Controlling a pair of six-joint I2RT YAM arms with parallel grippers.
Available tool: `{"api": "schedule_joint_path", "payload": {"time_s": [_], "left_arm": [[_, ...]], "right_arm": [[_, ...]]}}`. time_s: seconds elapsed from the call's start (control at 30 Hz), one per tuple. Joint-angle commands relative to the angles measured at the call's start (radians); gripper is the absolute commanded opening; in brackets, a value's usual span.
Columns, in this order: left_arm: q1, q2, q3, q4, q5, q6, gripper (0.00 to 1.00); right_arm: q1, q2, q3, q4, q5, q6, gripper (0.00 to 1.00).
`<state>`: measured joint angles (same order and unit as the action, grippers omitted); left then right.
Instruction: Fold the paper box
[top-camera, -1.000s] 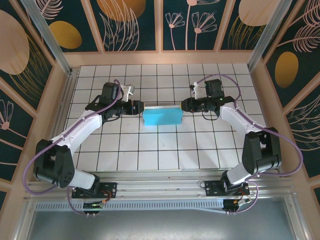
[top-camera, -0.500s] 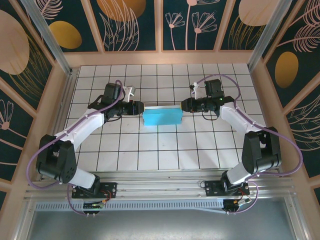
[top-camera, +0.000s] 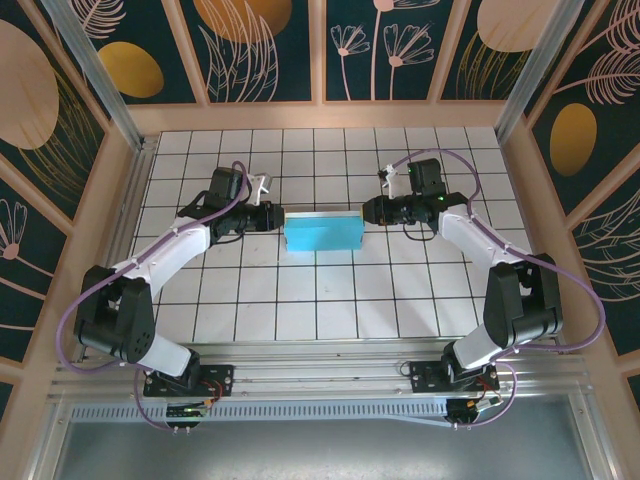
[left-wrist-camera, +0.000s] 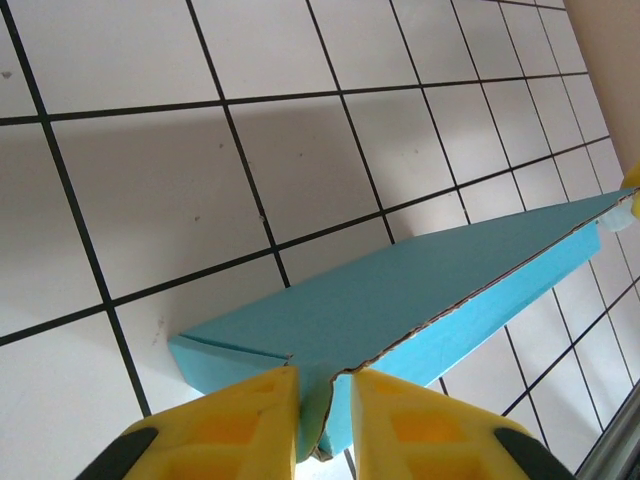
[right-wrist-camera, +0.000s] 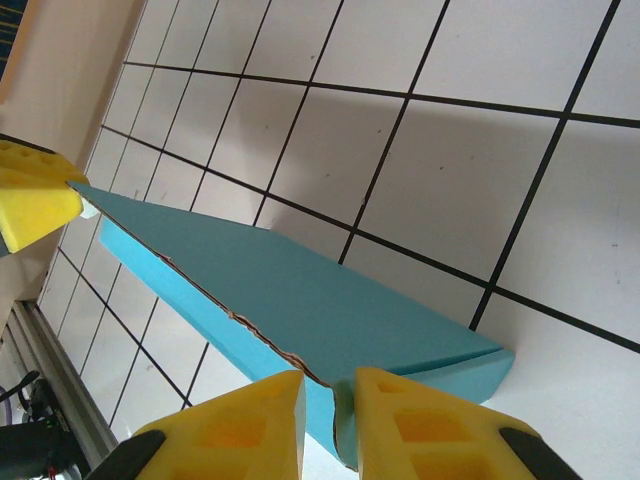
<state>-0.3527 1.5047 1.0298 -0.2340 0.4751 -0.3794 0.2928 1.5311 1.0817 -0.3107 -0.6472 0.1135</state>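
The paper box (top-camera: 322, 233) is a partly folded teal shape held up over the white tiled table (top-camera: 300, 300), about two tiles wide. My left gripper (top-camera: 278, 215) is at its left end and my right gripper (top-camera: 365, 210) at its right end. In the left wrist view the yellow fingers (left-wrist-camera: 230, 425) are shut on the end flap of the box (left-wrist-camera: 400, 290), with the gripper (left-wrist-camera: 325, 420) straddling the raw card edge. The right wrist view shows the same at the other end: the gripper (right-wrist-camera: 330, 420) pinches the card edge of the box (right-wrist-camera: 300, 290).
A wooden rim (top-camera: 320, 115) and patterned walls enclose the tiled table. The aluminium rail (top-camera: 320, 360) with both arm bases runs along the near edge. The left gripper's yellow finger (right-wrist-camera: 30, 195) shows at the box's far end in the right wrist view.
The left gripper has moved in a little and closed on the box's left end. The right gripper has tightened slightly. The box has stayed in place.
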Motion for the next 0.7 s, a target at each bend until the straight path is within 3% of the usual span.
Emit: {"api": "schedule_joint_path", "payload": {"time_s": [0.0, 0.33, 0.67], "left_arm": [[0.004, 0.000, -0.014, 0.024, 0.028, -0.018, 0.20], [0.004, -0.009, -0.039, 0.058, 0.047, -0.055, 0.13], [0.004, -0.012, -0.051, 0.055, 0.040, -0.061, 0.12]], "right_arm": [[0.012, 0.004, -0.004, 0.009, 0.017, 0.017, 0.21], [0.022, -0.006, -0.029, 0.038, 0.033, 0.043, 0.21], [0.025, -0.018, -0.054, 0.053, 0.049, 0.046, 0.20]]}}
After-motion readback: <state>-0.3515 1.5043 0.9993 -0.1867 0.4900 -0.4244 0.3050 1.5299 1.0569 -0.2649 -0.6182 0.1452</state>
